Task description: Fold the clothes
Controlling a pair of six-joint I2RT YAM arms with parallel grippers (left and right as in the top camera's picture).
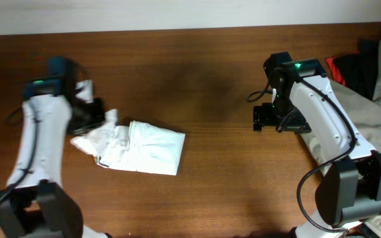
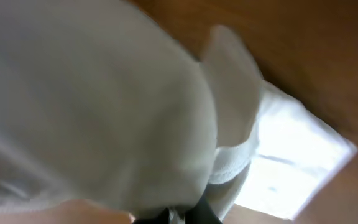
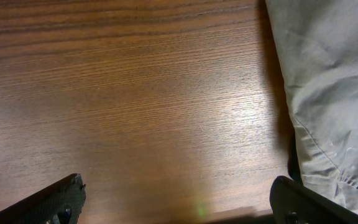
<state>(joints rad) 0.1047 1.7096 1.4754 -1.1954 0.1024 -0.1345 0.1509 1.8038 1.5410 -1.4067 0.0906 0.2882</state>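
Observation:
The white T-shirt (image 1: 144,151) lies partly folded and wrinkly on the brown table, left of the middle. Its left end is bunched up. My left gripper (image 1: 101,119) is at that bunched end. In the left wrist view white cloth (image 2: 104,93) fills most of the frame, and the black fingers (image 2: 185,218) are close together with cloth between them. The printed patch is not visible. My right gripper (image 1: 270,118) is far from the shirt, at the right. It is open and empty over bare wood (image 3: 179,205).
A khaki-beige garment (image 1: 369,112) lies at the right edge, under the right arm, and shows just right of the right fingers in the right wrist view (image 3: 334,74). A black-and-red garment (image 1: 349,69) lies at the back right.

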